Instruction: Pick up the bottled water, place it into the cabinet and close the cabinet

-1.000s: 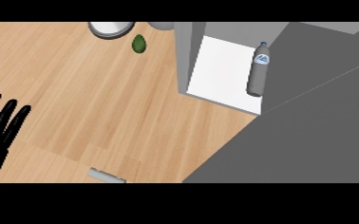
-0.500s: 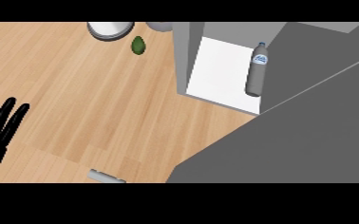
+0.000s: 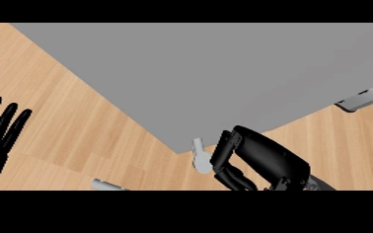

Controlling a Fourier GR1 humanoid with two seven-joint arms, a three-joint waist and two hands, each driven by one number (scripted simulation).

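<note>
A wide grey cabinet door (image 3: 218,79) spreads over most of the head view and hides the cabinet's inside. The bottled water is out of sight. At the door's lower corner a short light-grey handle (image 3: 198,157) sticks out. My right hand (image 3: 258,160) comes in from the lower right. Its fingers are curled, lie right beside that handle at the door's corner, and do not wrap it. My left hand (image 3: 10,128) rests at the left edge with its fingers straight, holding nothing.
Wooden counter (image 3: 73,128) shows to the left of and below the door, and again at the lower right. A grey metal piece (image 3: 357,100) pokes in at the right edge. A small grey object (image 3: 109,185) lies at the bottom.
The grey door has swung across the view, covering the white cabinet interior with the bottle, the avocado and the plate. My right hand has appeared at the door's corner. The left hand barely moved.
</note>
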